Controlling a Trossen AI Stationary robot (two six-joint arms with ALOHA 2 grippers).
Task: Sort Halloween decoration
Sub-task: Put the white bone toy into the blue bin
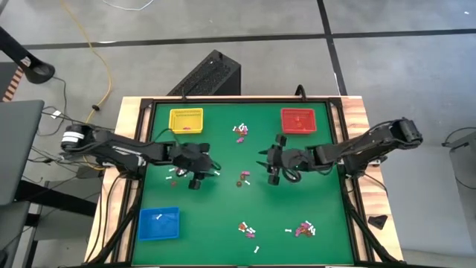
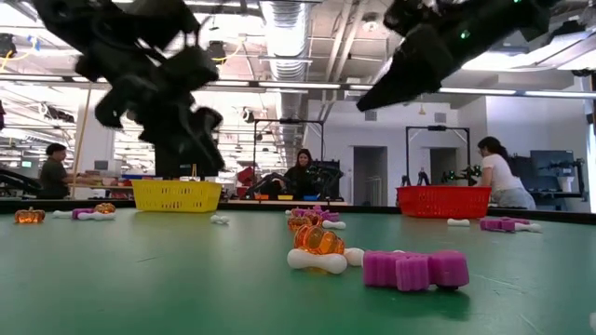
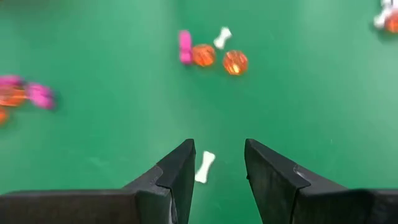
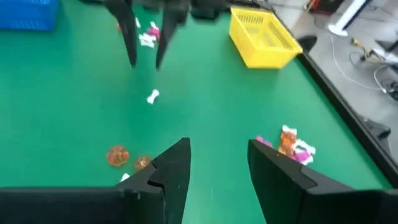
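Writing: no brand, label or lettering is showing legibly on the trays, the arms or the table.
Left gripper point(image 1: 210, 170): it is hovering over the green mat point(image 1: 223, 216), left of centre, its fingers point(image 3: 176, 176) standing apart with nothing between them; in the left wrist view a white bone trinket point(image 3: 204, 166) is lying on the mat in line with the gap, not touching either finger.
Right gripper point(image 1: 265, 165): it is hanging over the middle of the mat, right of centre, facing the left one; its fingers point(image 4: 175, 167) are spread and holding nothing.
Halloween decoration point(image 1: 241, 133): the trinkets are lying scattered in small heaps, one between the yellow tray point(image 1: 186, 120) and the red tray point(image 1: 297, 120), a few between the two grippers, more under the left gripper, and two groups along the near edge.
Nearest pieces: in the low view an orange pumpkin piece point(image 2: 318, 240) is sitting against a white bone, with a purple piece point(image 2: 414, 269) just beside it.
Blue tray point(image 1: 159, 224): it is sitting at the near left corner with a small white piece inside.
Room behind: people are sitting and standing at benches well beyond the table.
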